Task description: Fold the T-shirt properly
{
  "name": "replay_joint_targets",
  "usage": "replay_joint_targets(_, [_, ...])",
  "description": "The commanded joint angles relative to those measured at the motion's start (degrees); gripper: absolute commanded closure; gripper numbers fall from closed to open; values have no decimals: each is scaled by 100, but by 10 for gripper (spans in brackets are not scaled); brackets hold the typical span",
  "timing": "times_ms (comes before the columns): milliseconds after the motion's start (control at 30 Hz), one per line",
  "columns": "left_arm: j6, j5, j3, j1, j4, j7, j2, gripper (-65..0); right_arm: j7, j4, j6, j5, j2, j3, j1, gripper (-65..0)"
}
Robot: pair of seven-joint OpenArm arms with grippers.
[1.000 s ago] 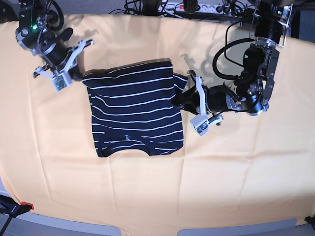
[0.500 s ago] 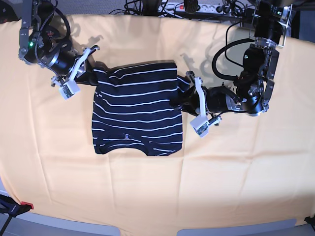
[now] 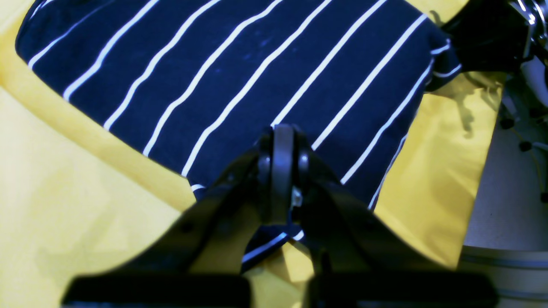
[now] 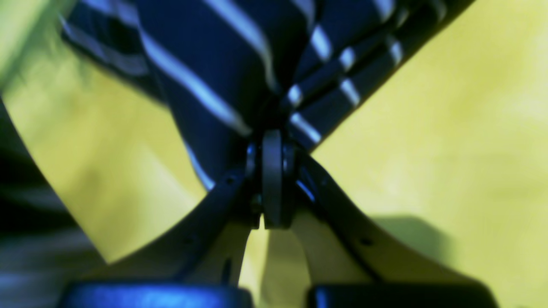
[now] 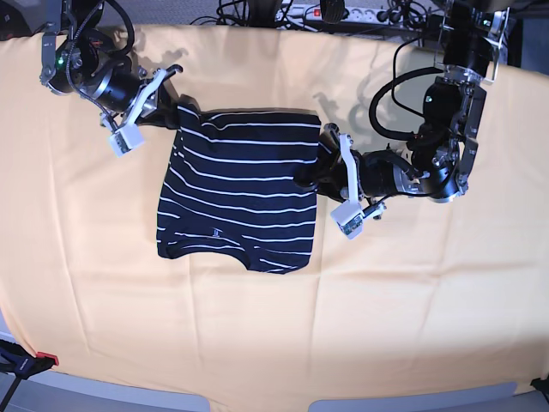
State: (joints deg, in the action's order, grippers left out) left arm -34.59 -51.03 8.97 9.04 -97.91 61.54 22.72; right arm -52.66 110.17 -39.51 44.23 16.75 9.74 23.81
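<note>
A table draped in yellow-orange cloth carries the T-shirt, which lies partly folded near the middle, its far edge raised off the cloth between the two arms. The right hand, on the base view's left, is clamped on the shirt's far corner; its wrist view shows striped fabric bunched at the pinched tips. The left hand is clamped on the opposite edge, its tips pressed together over the striped cloth.
</note>
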Motion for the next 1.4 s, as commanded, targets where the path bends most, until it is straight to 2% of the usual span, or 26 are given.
replay_joint_targets(0, [-17, -109, -44, 96, -101, -105, 31, 0, 70, 286, -49, -22, 55, 133, -28, 0])
replay_joint_targets(100, [-17, -120, -44, 98, -101, -107, 31, 0, -15, 809, 874, -498, 55, 363, -28, 0])
replay_joint_targets(133, [-20, -146, -44, 98, -101, -109, 28, 0, -11, 973, 970, -522, 55, 411, -31, 0])
replay_joint_targets(200, [-24, -282, -42, 98, -101, -109, 28, 0, 74, 1250, 868, -326, 55, 431, -35, 0])
replay_joint_targets(300, [-24, -376, -44, 98, -101, -109, 26, 0, 260, 1346, 96, 592, 50, 426, -33, 0])
replay_joint_targets(333, [-22, -372, -42, 98, -101, -109, 26, 0, 334, 1342, -49, 793, 35, 409, -35, 0])
replay_joint_targets(467, [-20, -374, -44, 96, -101, -109, 26, 0, 490, 1292, -49, 778, -138, 245, -85, 0])
replay_joint_targets(600, [-20, -372, -44, 96, -101, -107, 28, 0, 905, 734, -49, -138, -199, -208, -96, 0])
replay_joint_targets(667, [-20, -372, -44, 98, -101, -109, 28, 0, 1032, 343, -49, -350, -199, -415, -98, 0])
replay_joint_targets(733, [-22, -372, -44, 98, -101, -109, 28, 0, 927, 164, -49, -507, -199, -533, -94, 0])
replay_joint_targets(833, [-20, -350, -42, 96, -101, -105, 31, 0, 483, 219, -49, -1204, -195, -476, -94, 0])
replay_joint_targets(900, [-20, -249, -42, 81, -101, -105, 31, 0, 278, 306, 225, -1585, -195, -385, -74, 0])
replay_joint_targets(967, [-24, -197, -44, 33, -101, -109, 31, 0, 107, 387, 402, -1611, -195, -319, -61, 0])
replay_joint_targets(1067, [-46, -190, -44, -33, -101, -105, 31, 0, -105, 595, 422, -1556, -197, -321, -63, 0])
replay_joint_targets(1267, [-146, 13, -55, -13, -136, -98, 175, 0, 170, 1696, 610, -1541, -195, -319, -59, 0])
replay_joint_targets(1367, [-146, -245, -55, -50, -210, 162, 367, 0, 315, 2011, 557, -1270, -195, -210, 11, 0])
